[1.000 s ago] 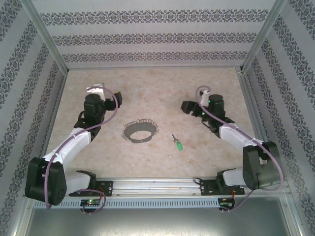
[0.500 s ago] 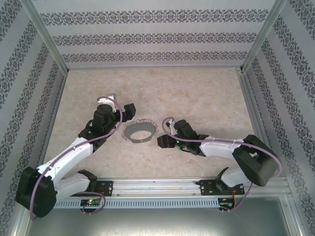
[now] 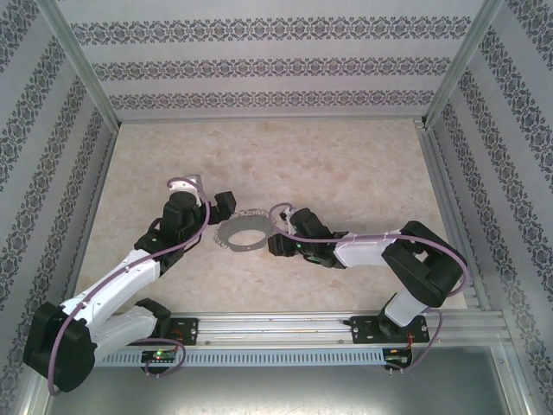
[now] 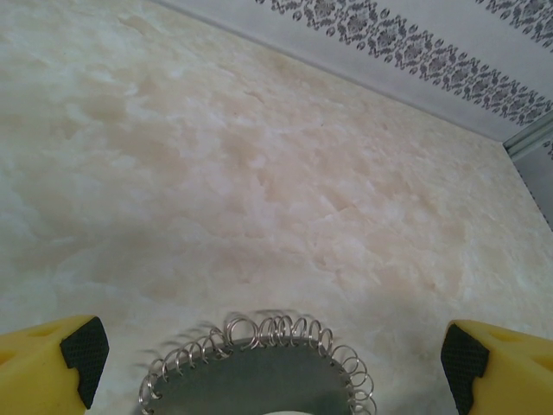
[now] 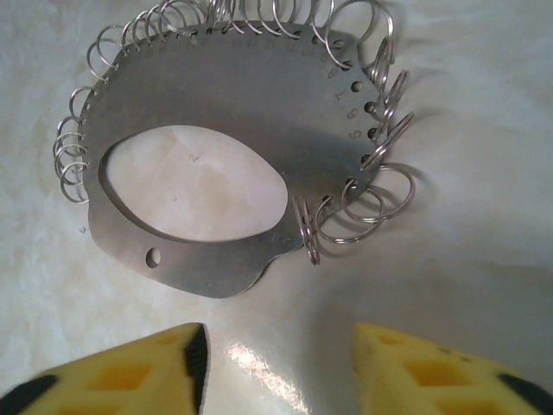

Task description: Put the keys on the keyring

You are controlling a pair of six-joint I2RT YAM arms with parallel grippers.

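The keyring (image 3: 243,233) lies flat on the table between the two arms. It is a grey metal plate (image 5: 233,104) with an oval hole, its rim fringed with small wire loops (image 5: 363,203). My left gripper (image 3: 216,210) is at its upper left edge, and its far rim (image 4: 259,385) shows between the wide-open yellow fingers (image 4: 52,363). My right gripper (image 3: 275,230) is just off its right edge. That gripper (image 5: 278,346) stands open over bare table, a short way from the plate. The keys are hidden.
The tabletop (image 3: 346,164) is pale and marbled. Patterned walls with metal posts (image 3: 86,69) enclose it on three sides. The right arm (image 3: 371,246) lies low across the table right of the keyring. A metal rail (image 3: 276,324) runs along the near edge.
My right arm swung left and down to the keyring's right side, covering the spot where the green key lay, and its jaws narrowed. My left gripper moved in to the keyring's left edge.
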